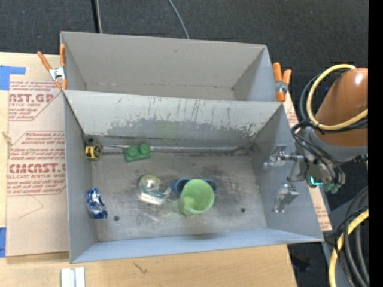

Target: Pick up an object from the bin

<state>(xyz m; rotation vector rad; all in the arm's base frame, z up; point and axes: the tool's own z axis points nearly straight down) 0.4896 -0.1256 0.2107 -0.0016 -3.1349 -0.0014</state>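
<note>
Nearest candidate for picking: a green cup point(196, 197), standing near the middle of the bin point(173, 109) floor, a little toward the front wall, its mouth turned up toward the camera. I judge it to be thin plastic: light, fairly stiff at the rim, smooth on the outside and likely to slip or tip if pinched low. The soundest hold, in my judgement, is across the rim with one finger inside and one outside. I see nothing inside the cup. A blue object point(179, 185) touches its back-left side and is mostly hidden, so I cannot tell its kind. Just beside that, toward the left wall, lies a clear rounded object point(151, 189), glossy and probably slippery. A blue-and-white crumpled piece point(94, 203) sits near the front-left corner, well apart from the cup. Along the foot of the back wall are a green block point(137, 153) and, nearer the back-left corner, a small yellow-and-black item point(91, 151). Everything in the bin lies singly or in that one small cluster, not heaped. My gripper point(280, 180) hangs over the sloping right wall, well apart from every item, fingers spread and nothing between them. No thing is taken yet.
</note>
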